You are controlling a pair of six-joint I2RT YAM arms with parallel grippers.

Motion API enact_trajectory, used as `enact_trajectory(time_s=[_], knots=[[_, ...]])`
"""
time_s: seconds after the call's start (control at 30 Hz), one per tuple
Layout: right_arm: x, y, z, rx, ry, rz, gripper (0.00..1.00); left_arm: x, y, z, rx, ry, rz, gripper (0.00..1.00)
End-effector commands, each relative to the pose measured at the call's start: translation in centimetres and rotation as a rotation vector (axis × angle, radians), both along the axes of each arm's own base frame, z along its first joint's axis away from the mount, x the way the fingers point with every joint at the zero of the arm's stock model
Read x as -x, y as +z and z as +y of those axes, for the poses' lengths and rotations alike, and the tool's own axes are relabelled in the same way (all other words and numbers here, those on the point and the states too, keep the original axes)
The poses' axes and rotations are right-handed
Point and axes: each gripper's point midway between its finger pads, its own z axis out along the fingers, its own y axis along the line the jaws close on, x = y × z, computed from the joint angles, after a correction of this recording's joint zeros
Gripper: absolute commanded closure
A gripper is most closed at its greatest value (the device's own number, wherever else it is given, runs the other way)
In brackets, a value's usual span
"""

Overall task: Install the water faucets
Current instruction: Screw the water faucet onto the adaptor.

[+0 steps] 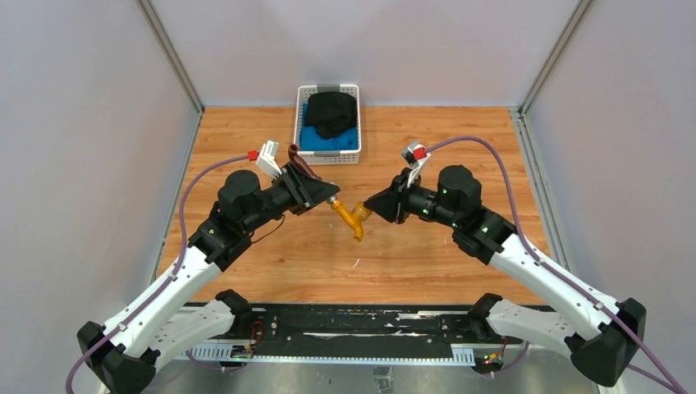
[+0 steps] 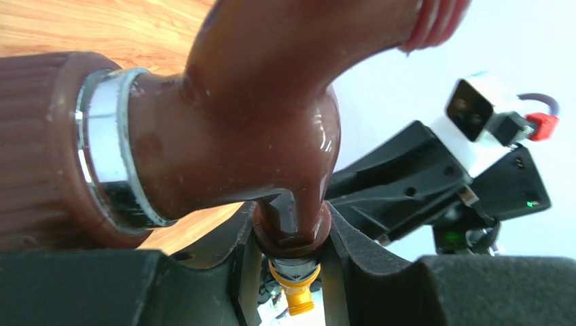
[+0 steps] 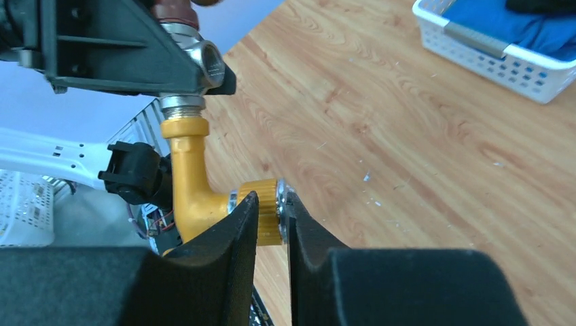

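Pinched between the nearly closed fingers [image 2: 367, 272] of the left gripper [image 1: 327, 195]: the neck of a dark reddish-brown metal tap [image 2: 258, 122] with a silvery band, its curved spout close up against the wrist camera. Set end-on against a stubby silvery threaded fitting [image 3: 197, 64] at that gripper's tip: a brass-yellow metal tap [image 3: 187, 176] with an angled spout, held above the light wooden tabletop [image 1: 427, 254], midway between the two arms. Close by its ridged yellow knob: the right gripper [image 3: 272, 204], jaws almost touching. At the table's far edge, well apart: a white plastic basket [image 1: 298, 123] with blue and black cloth inside
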Motion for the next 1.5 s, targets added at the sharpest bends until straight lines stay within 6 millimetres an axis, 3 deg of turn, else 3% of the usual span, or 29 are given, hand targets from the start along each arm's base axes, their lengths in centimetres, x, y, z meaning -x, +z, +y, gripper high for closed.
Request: enact_trajectory(time_s=[0.0,0.17,0.37,0.4,0.53,0.63,0.8,0.87,1.03,1.17,1.33,1.47], knots=[[1.0,-0.7,2.2,-0.105,0.082,0.070,0.78,1.0,2.5,-0.4,0.080,-0.052,-0.072,1.00],[0.4,-4.2,2.9,-0.034,0.066,0.173,0.77,1.1,2.4,-0.5,0.083,-0.061,-0.064,1.00],[-0.3,-4.6,-0.8,0.105,-0.085,0.131,0.68,0.6,3.0,-0.1,0.117,-0.022,-0.082,1.00],[-0.4,-4.5,-1.6,0.115,-0.112,0.105,0.65,0.6,2.9,-0.2,0.122,-0.021,-0.079,1.00],[0.2,-3.9,-4.5,0.108,-0.190,0.018,0.35,-0.1,2.2,-0.2,0.132,0.009,-0.041,1.00],[1.4,-3.2,-5.8,0.070,-0.189,-0.047,0.31,-0.9,1.4,0.1,0.132,0.052,-0.002,1.00],[4.5,-1.8,-4.8,-0.095,-0.010,-0.253,0.29,-1.6,0.6,0.8,0.170,0.124,0.047,1.00],[4.5,-1.7,-4.7,-0.163,-0.015,-0.300,0.23,-1.9,0.5,1.0,0.184,0.150,0.066,1.00],[5.6,-0.3,-4.3,-0.258,0.025,-0.464,0.22,-2.4,-0.5,1.0,0.218,0.176,0.125,1.00],[5.2,-0.1,-3.1,-0.213,0.026,-0.503,0.22,-2.7,-0.7,0.7,0.225,0.170,0.134,1.00],[4.8,-0.1,-0.3,-0.173,0.030,-0.550,0.21,-2.7,-0.4,0.2,0.240,0.151,0.136,1.00],[3.2,-0.8,1.2,-0.127,-0.031,-0.584,0.20,-2.8,-0.3,0.0,0.242,0.142,0.129,1.00]])
